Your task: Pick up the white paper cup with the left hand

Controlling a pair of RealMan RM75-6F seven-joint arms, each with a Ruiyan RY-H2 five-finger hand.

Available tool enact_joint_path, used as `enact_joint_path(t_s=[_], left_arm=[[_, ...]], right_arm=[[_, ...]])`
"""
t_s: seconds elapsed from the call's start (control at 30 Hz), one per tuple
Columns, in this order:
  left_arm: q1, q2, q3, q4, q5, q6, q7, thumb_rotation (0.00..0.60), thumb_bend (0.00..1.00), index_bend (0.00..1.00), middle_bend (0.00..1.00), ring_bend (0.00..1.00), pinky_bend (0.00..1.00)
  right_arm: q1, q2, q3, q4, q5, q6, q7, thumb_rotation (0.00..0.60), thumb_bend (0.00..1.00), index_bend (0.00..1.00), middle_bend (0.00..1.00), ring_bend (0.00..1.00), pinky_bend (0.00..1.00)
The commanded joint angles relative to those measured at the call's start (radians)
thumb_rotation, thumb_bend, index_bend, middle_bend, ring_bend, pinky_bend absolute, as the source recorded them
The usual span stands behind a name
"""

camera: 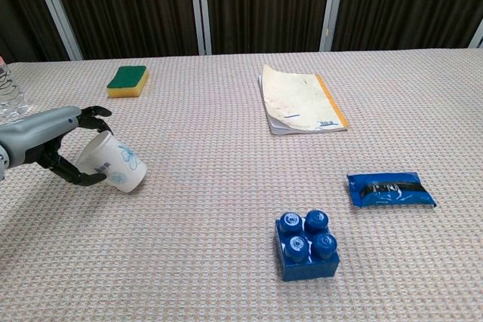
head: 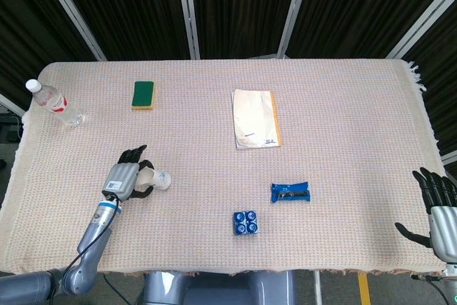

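Note:
The white paper cup [head: 158,178] [camera: 115,167], printed with a blue pattern, is tipped far over with its base pointing right. My left hand [head: 123,180] [camera: 54,143] holds it at the mouth end, fingers [camera: 92,111] curled over the rim and the thumb underneath. I cannot tell whether the base touches the cloth. The cup's mouth shows between the palm and the fingers. At the near right corner of the table, my right hand [head: 437,206] hangs with its fingers spread and nothing in it; the chest view does not show it.
A woven cloth [head: 343,105] covers the table. On it lie a green sponge [head: 143,95], a clear water bottle [head: 54,103] at far left, a paper booklet [head: 255,118], a blue snack packet [head: 290,191] and a blue toy brick [head: 246,222].

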Motion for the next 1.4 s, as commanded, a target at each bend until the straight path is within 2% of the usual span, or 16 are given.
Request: enact_joint_path(t_s=[0.03, 0.13, 0.3, 0.5, 0.63, 0.87, 1.03, 1.13, 1.27, 1.4], left_arm=[[0.005, 0.027, 0.003, -0.012, 0.009, 0.0, -0.004, 0.6, 0.12, 0.14, 0.0, 0.0, 0.0], [0.008, 0.047, 0.001, -0.031, 0.019, 0.004, -0.007, 0.6, 0.08, 0.06, 0.0, 0.0, 0.0], [-0.006, 0.076, 0.003, -0.081, 0.003, 0.005, 0.059, 0.6, 0.08, 0.07, 0.0, 0.0, 0.0], [-0.045, 0.035, 0.006, -0.093, -0.085, 0.04, 0.242, 0.6, 0.08, 0.2, 0.0, 0.0, 0.0], [-0.069, 0.007, 0.004, -0.098, -0.147, 0.059, 0.335, 0.6, 0.09, 0.24, 0.0, 0.0, 0.0], [-0.099, -0.055, 0.001, -0.062, -0.201, 0.101, 0.434, 0.6, 0.09, 0.3, 0.0, 0.0, 0.0], [-0.108, -0.092, 0.002, -0.035, -0.221, 0.126, 0.474, 0.6, 0.12, 0.4, 0.0, 0.0, 0.0], [-0.108, -0.104, -0.001, -0.031, -0.232, 0.138, 0.484, 0.6, 0.18, 0.44, 0.0, 0.0, 0.0], [-0.101, -0.098, -0.008, -0.038, -0.219, 0.145, 0.455, 0.6, 0.18, 0.44, 0.0, 0.0, 0.0], [-0.068, -0.087, -0.047, -0.073, -0.138, 0.127, 0.26, 0.6, 0.18, 0.44, 0.0, 0.0, 0.0]], right_arm=[[0.0, -0.001, 0.0, -0.001, -0.001, 0.0, -0.002, 0.6, 0.0, 0.0, 0.0, 0.0, 0.0], [0.001, -0.002, -0.001, -0.002, -0.002, 0.0, -0.006, 0.6, 0.0, 0.0, 0.0, 0.0, 0.0], [0.0, -0.001, -0.001, -0.003, -0.003, 0.002, -0.005, 0.6, 0.0, 0.0, 0.0, 0.0, 0.0], [-0.003, 0.003, 0.001, -0.002, -0.002, 0.008, 0.008, 0.6, 0.0, 0.0, 0.0, 0.0, 0.0], [-0.003, 0.005, 0.001, 0.0, -0.001, 0.008, 0.016, 0.6, 0.0, 0.0, 0.0, 0.0, 0.0], [-0.004, 0.009, 0.002, 0.0, 0.001, 0.007, 0.029, 0.6, 0.0, 0.0, 0.0, 0.0, 0.0], [-0.006, 0.011, 0.004, 0.003, 0.004, 0.011, 0.039, 0.6, 0.0, 0.0, 0.0, 0.0, 0.0], [-0.005, 0.012, 0.005, 0.004, 0.005, 0.009, 0.043, 0.6, 0.0, 0.0, 0.0, 0.0, 0.0], [-0.004, 0.011, 0.004, 0.004, 0.004, 0.007, 0.041, 0.6, 0.0, 0.0, 0.0, 0.0, 0.0], [-0.003, 0.01, 0.004, 0.003, 0.007, 0.002, 0.038, 0.6, 0.0, 0.0, 0.0, 0.0, 0.0]])
